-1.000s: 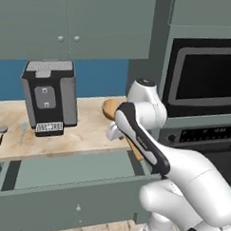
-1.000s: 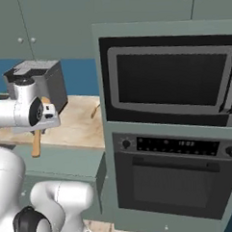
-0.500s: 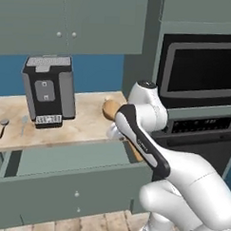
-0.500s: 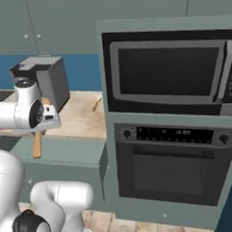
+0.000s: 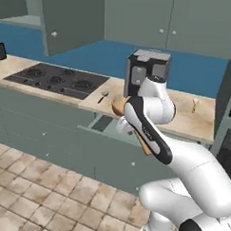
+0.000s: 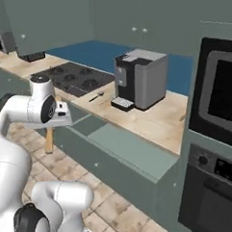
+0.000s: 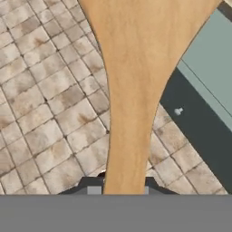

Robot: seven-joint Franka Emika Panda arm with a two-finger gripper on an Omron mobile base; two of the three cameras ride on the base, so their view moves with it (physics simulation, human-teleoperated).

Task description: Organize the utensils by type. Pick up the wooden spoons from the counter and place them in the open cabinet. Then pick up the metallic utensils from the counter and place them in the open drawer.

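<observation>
My gripper (image 7: pixel 124 185) is shut on the handle of the large orange-brown wooden spoon (image 7: pixel 136 77), which hangs over the tiled floor in front of the counter (image 5: pixel 202 122). The spoon's bowl (image 5: pixel 118 106) shows beside the forearm and its handle (image 6: pixel 49 139) points down below the gripper (image 6: pixel 61 115). The drawer (image 6: pixel 124 144) stands pulled out under the counter. A slim metallic utensil (image 5: pixel 103 95) with a round head lies on the counter near the stove. A small wooden spoon (image 5: pixel 194 104) lies at the counter's right end. The wall cabinet (image 5: pixel 27 6) is open at the upper left, its door (image 5: pixel 69 20) swung out.
A black gas stove (image 5: pixel 57 79) is set in the counter at the left. A grey coffee machine (image 6: pixel 140 78) stands at the back of the counter, behind the drawer. A built-in microwave and oven (image 6: pixel 220 131) fill the right side. Tiled floor (image 5: pixel 33 194) lies before the base cabinets.
The whole picture has shifted: the base has moved back and turned left, bringing the stove, floor and open cabinet into view. The large wooden spoon stays in the shut gripper.
</observation>
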